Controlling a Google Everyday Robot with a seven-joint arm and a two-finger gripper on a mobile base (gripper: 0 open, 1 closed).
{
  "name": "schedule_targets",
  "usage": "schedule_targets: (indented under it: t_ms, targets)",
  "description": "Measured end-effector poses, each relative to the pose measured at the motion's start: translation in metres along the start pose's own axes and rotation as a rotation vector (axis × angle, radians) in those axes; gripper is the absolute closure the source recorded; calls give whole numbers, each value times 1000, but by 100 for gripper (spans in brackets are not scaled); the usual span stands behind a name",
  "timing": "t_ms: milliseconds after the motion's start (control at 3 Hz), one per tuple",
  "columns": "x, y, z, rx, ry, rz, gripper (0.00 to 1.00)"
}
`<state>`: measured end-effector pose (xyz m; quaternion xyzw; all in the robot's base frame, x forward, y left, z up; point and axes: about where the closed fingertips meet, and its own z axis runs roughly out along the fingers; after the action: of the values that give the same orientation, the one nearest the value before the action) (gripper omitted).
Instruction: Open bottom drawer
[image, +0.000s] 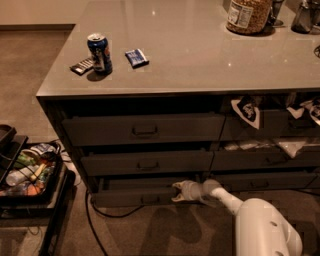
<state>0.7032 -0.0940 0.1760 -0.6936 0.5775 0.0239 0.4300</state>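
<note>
White two-finger gripper (176, 193) at slim dark-grey bottom drawer (122, 198), right end; grip: cannot tell. Step: pulling. Next: straight draw nearward.

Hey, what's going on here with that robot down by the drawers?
The robot is working on opening the bottom drawer of the dark-grey cabinet. Its one arm reaches in low from the right, and the gripper is at the right end of that drawer's front, to the right of the small centre handle and not on it. The drawer stands partly pulled out, with a strip of its dark inside showing. A soda can sits on the countertop above.
</note>
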Motion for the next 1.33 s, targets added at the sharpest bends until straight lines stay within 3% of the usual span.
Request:
schedule_targets:
  t_ms: [1000, 1333]
  targets:
    - [-6, 18, -11, -34, -29, 41, 100]
    - [-6, 21, -10, -118, -42, 67, 100]
